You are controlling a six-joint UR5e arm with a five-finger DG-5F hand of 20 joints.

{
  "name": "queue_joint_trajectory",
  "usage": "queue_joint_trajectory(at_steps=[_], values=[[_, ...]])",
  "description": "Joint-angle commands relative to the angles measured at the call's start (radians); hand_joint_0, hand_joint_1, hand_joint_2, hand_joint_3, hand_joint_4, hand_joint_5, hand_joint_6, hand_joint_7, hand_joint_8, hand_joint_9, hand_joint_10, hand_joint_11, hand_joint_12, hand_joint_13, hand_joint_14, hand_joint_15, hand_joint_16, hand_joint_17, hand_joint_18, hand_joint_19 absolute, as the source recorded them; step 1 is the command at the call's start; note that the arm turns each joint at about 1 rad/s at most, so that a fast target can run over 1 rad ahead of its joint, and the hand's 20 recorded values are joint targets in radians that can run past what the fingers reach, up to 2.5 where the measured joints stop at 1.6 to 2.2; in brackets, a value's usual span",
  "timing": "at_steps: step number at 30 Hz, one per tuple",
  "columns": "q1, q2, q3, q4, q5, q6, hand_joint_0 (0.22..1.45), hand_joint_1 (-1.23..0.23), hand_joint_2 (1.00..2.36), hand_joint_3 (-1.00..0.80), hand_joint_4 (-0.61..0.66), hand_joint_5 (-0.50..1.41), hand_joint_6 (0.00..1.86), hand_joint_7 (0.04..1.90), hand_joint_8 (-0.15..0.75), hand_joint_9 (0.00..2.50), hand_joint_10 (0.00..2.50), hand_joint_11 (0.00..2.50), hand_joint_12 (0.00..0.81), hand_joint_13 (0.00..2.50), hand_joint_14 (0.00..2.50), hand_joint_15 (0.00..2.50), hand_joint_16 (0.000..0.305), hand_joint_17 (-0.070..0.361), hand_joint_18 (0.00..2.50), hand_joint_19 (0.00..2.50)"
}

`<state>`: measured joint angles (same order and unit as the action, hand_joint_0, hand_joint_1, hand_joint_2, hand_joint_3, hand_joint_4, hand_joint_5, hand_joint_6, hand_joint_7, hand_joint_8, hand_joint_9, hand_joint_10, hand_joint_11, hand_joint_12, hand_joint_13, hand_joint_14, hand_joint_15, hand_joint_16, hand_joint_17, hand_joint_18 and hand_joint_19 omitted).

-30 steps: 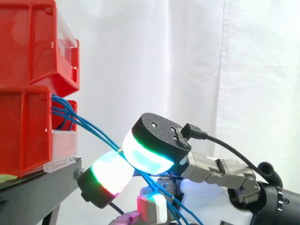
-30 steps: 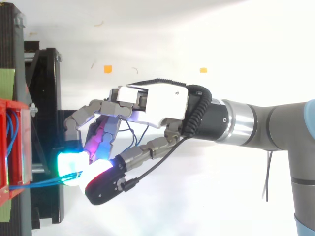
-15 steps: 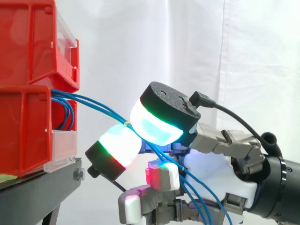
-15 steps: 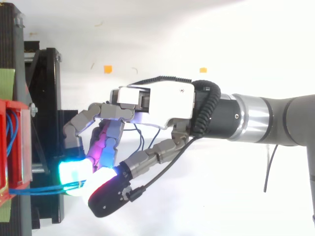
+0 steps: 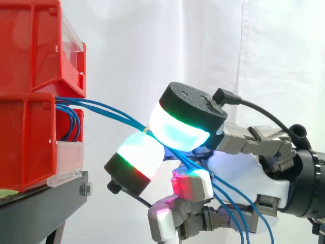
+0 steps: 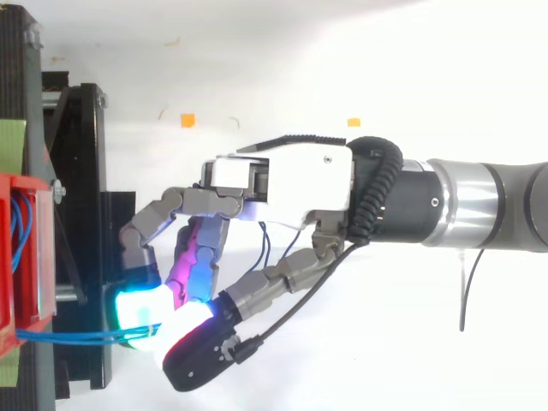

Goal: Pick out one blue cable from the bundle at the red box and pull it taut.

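Note:
Several thin blue cables (image 5: 109,110) come out of the lower red box (image 5: 28,142) on the left and run down to the right, nearly straight. My hand (image 6: 291,184) reaches in from the right. Two glowing pads (image 5: 139,155) pinch the blue cables (image 6: 77,337) between them, a little right of the box. In the side view I cannot tell how many strands sit in the pinch. Below the pinch the cables (image 5: 231,206) trail down past the palm. Other loops (image 5: 75,124) of blue cable hang slack inside the box mouth.
A second red box (image 5: 40,46) is stacked on the lower one. Both stand on a black stand (image 5: 40,211) at the left. A white curtain (image 5: 203,51) hangs behind. Two orange marks (image 6: 187,120) lie on the white floor.
My hand has moved up and a little to the right, away from the box, with the cables pinched. The strands between box and pads now run less steeply.

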<state>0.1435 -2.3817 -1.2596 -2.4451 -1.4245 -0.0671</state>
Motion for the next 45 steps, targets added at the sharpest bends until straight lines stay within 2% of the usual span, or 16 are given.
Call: queue_joint_trajectory(at_steps=[1,8,12,17,24,45], values=[[0.002,0.009,0.000,-0.012,0.001,0.000,0.78,-0.95,1.02,-0.24,-0.03,-0.10,0.93,1.20,0.363,1.39,0.02,0.63,0.454,1.10,0.02,0.56,0.062,0.140,0.89,0.74],[0.001,0.010,0.000,-0.032,-0.001,0.000,0.81,-0.96,1.02,-0.28,-0.07,-0.10,0.93,1.24,0.356,1.40,0.02,0.63,0.449,1.10,0.02,0.58,0.061,0.138,0.89,0.76],[-0.001,0.010,0.000,-0.057,-0.001,0.001,0.88,-0.95,1.00,-0.46,-0.16,-0.10,0.93,1.33,0.348,1.40,0.03,0.64,0.445,1.11,0.02,0.61,0.059,0.133,0.85,0.81],[-0.001,0.013,-0.001,-0.065,-0.001,0.001,0.89,-0.93,1.00,-0.50,-0.21,-0.11,0.94,1.31,0.342,1.39,0.02,0.64,0.438,1.10,0.02,0.62,0.059,0.133,0.85,0.81],[-0.001,0.013,0.000,-0.065,-0.001,0.003,0.85,-0.94,1.00,-0.50,-0.18,-0.11,0.94,1.25,0.338,1.38,0.03,0.64,0.435,1.12,0.02,0.60,0.059,0.133,0.91,0.75],[-0.001,0.012,0.000,-0.065,0.004,0.004,0.82,-0.98,1.00,-0.50,-0.14,-0.11,0.93,1.27,0.331,1.37,0.02,0.64,0.438,1.11,0.03,0.60,0.059,0.133,0.92,0.72]])
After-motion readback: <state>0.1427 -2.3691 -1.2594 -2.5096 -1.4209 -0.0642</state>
